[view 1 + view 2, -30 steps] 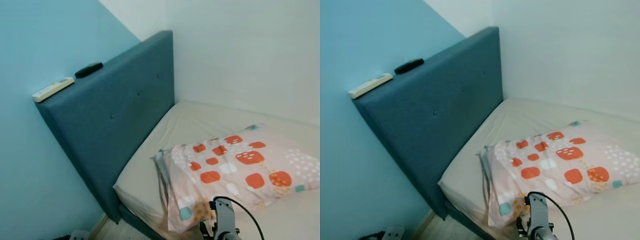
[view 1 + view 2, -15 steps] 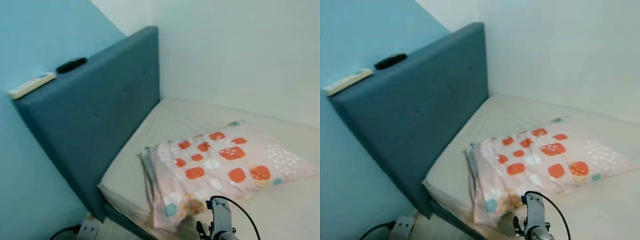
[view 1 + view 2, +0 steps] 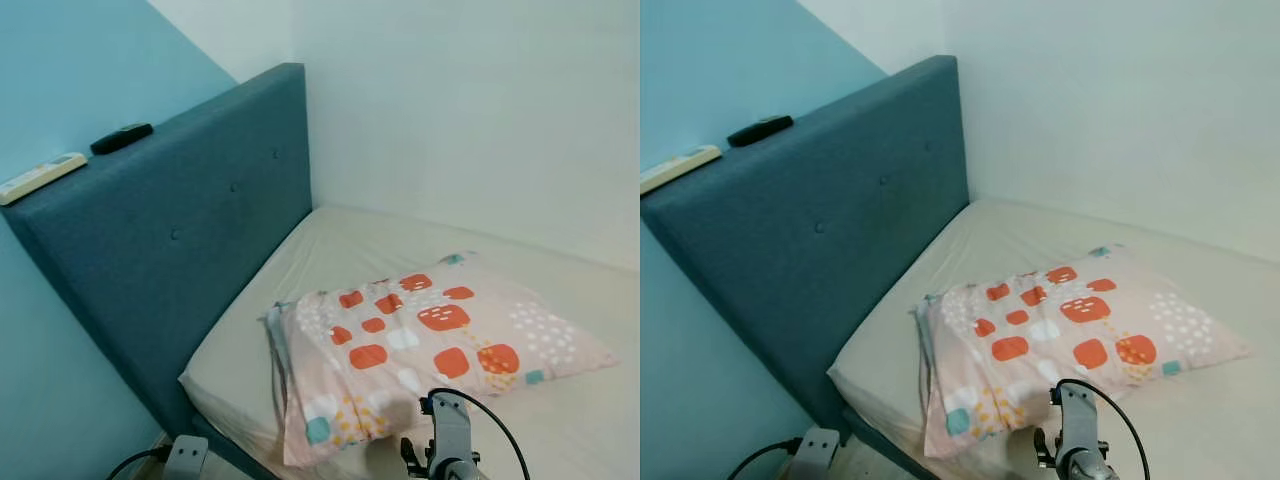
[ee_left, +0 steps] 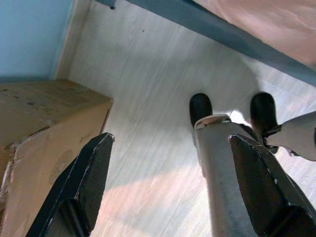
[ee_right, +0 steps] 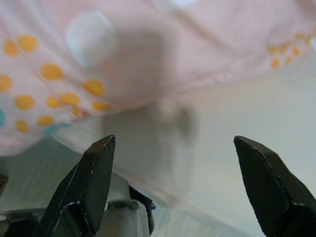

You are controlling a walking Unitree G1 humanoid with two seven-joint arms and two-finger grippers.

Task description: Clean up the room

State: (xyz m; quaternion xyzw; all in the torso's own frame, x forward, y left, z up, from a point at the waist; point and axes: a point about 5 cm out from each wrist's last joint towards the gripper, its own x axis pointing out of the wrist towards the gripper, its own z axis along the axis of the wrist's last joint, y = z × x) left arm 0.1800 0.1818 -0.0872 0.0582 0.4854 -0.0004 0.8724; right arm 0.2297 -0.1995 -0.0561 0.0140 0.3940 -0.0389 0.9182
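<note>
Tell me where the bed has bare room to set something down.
Bare mattress runs between the headboard and the pillow, and along the back wall behind the pillow. The near edge is crowded: the pillow overhangs it, with the open right gripper just below.

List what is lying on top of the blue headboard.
On the headboard's top edge lie a black remote and a white remote, apart from each other. Anything behind the headboard is hidden.

Pillow [image 3: 420, 350]: pale pink, orange-red blocks, white and teal patches, small yellow dots near corner. Headboard [image 3: 170, 250]: dark teal, buttoned. Mattress sheet [image 3: 330, 250]: cream. Side wall [image 3: 60, 70]: light blue. Back wall [image 3: 470, 110]: white. Remotes on headboard: one black [image 3: 121, 138], one white [image 3: 40, 177].
</note>
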